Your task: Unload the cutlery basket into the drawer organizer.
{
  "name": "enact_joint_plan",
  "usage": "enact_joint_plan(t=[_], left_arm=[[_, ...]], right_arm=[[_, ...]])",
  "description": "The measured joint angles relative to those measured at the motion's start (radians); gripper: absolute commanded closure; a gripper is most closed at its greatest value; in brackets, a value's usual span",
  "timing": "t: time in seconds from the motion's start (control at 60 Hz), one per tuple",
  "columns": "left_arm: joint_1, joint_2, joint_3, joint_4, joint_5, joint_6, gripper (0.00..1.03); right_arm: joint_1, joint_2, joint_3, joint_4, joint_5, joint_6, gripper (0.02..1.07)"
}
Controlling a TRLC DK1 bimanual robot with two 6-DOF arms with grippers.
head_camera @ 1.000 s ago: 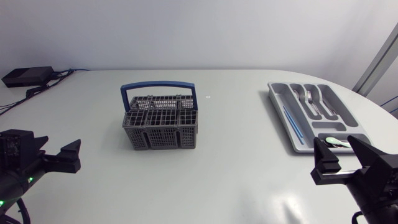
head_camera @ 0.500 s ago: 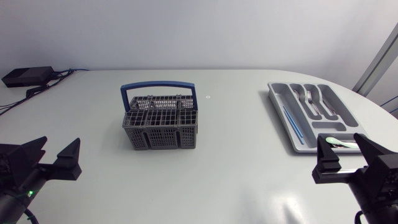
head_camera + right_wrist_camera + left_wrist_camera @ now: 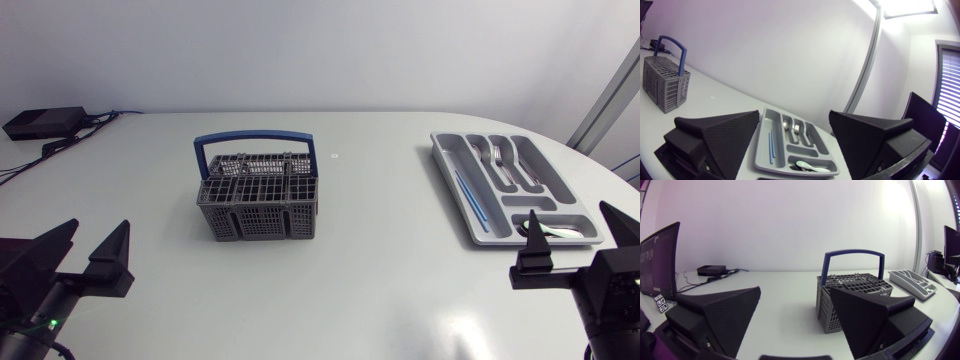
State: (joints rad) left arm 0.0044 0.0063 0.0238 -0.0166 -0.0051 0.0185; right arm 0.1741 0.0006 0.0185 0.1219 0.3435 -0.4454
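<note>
The grey mesh cutlery basket (image 3: 258,195) with a blue handle stands upright left of the table's middle. No cutlery shows at its top in the left wrist view, where the basket (image 3: 855,282) is ahead of my left gripper (image 3: 795,290). The grey drawer organizer (image 3: 452,178) lies at the right and holds metal forks (image 3: 505,162), a thin blue stick and a pale spoon (image 3: 560,232). My left gripper (image 3: 95,240) is open and empty near the front left. My right gripper (image 3: 570,225) is open just in front of the organizer (image 3: 760,155), with the basket (image 3: 665,82) far off.
A black box (image 3: 45,122) with cables lies at the table's back left corner. A small mark (image 3: 334,155) sits on the white tabletop behind the basket. Bare table stretches between basket and organizer.
Both grippers have tilted up and risen slightly. The right one has uncovered the organizer's near compartment with the pale spoon. Basket and organizer have not moved.
</note>
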Motion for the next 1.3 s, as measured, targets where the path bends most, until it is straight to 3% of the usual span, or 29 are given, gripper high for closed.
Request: enact_joint_plan(t=[0.283,1.117,1.3], left_arm=[[0.0,0.0,0.0,0.0,0.0,0.0,0.05],[0.0,0.0,0.0,0.0,0.0,0.0,0.05],[0.0,0.0,0.0,0.0,0.0,0.0,0.05]], right_arm=[[0.02,0.0,-0.001,0.035,0.031,-0.034,0.07],[-0.157,0.0,-0.001,-0.106,-0.32,0.373,0.07],[-0.17,0.0,-0.001,-0.119,-0.34,0.416,0.07]])
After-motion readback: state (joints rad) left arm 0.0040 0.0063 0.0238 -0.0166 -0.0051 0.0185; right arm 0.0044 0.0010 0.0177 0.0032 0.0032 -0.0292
